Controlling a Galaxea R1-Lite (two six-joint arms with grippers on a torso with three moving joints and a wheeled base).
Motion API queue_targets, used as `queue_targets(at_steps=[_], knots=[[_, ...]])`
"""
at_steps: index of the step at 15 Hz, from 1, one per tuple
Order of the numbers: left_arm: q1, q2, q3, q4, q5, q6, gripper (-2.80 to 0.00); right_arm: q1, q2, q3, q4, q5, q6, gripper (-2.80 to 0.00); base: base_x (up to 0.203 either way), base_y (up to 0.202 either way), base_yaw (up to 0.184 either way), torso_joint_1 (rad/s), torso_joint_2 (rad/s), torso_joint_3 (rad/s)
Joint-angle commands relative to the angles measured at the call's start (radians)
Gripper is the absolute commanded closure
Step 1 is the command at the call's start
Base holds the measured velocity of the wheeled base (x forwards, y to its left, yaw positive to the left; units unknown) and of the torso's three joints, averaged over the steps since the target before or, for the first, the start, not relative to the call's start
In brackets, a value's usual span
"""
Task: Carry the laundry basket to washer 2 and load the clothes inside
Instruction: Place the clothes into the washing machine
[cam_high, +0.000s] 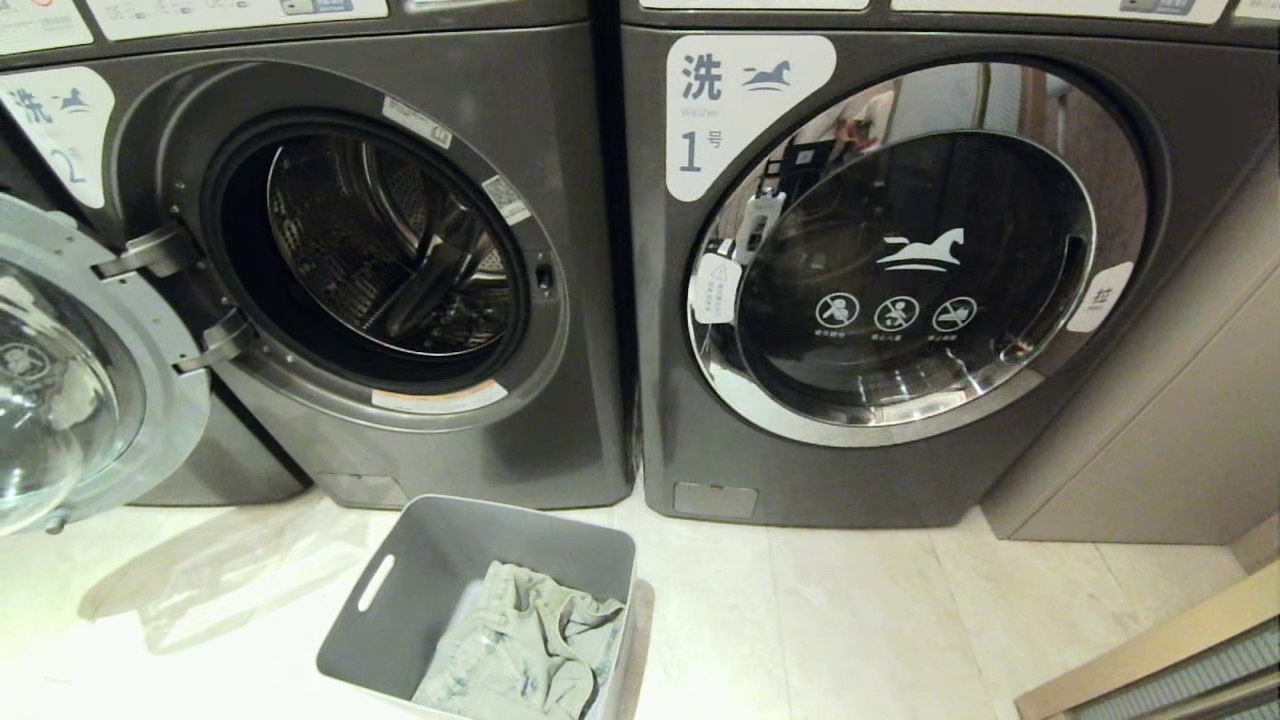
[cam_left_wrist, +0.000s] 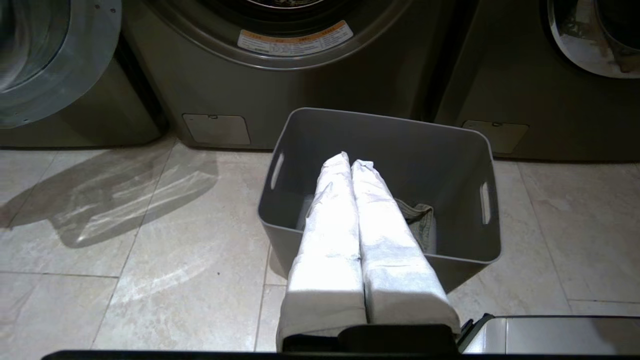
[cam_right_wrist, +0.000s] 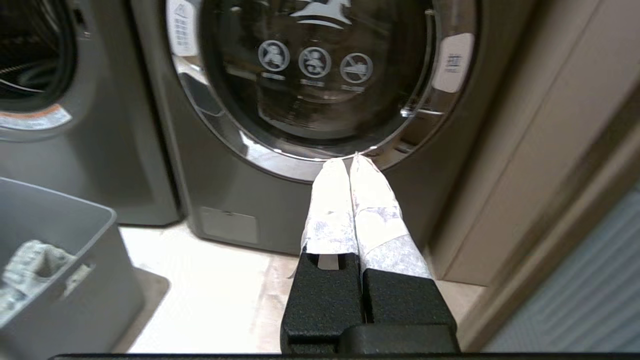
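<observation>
Head view: no arms visible; laundry basket on the floor before washer 2, door swung open, clothes inside. Only the wrist views show grippers: left gripper clenched empty above the basket, right gripper clenched empty facing closed washer 1.

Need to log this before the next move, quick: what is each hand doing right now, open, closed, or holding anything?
Left hand: closed, empty, hanging above the laundry basket.
Right hand: closed, empty, in front of washer 1.
</observation>
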Motion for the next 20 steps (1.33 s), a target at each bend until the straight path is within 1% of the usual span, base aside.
queue_targets(at_steps=[1, 5, 9, 20], knots=[[0.001, 0.002, 0.0, 0.0, 0.001, 0.001, 0.0, 0.0, 0.002, 0.04, -0.002, 0.0, -0.001, 0.0, 0.0, 0.196, 0.001, 0.002, 0.0, 0.001], [0.001, 0.002, 0.0, 0.0, 0.001, 0.001, 0.0, 0.0, 0.002, 0.04, -0.002, 0.001, 0.004, 0.0, 0.0, 0.197, -0.002, 0.003, 0.0, 0.002], [0.001, 0.002, 0.0, -0.002, 0.001, 0.002, 0.0, 0.0, 0.002, 0.04, -0.002, 0.0, 0.038, 0.0, 0.0, 0.194, -0.002, 0.001, 0.0, 0.003], [0.001, 0.002, 0.0, -0.002, -0.001, 0.007, 0.0, 0.0, 0.002, 0.04, -0.002, 0.0, 0.037, 0.0, 0.0, 0.195, -0.002, 0.002, 0.0, 0.003]])
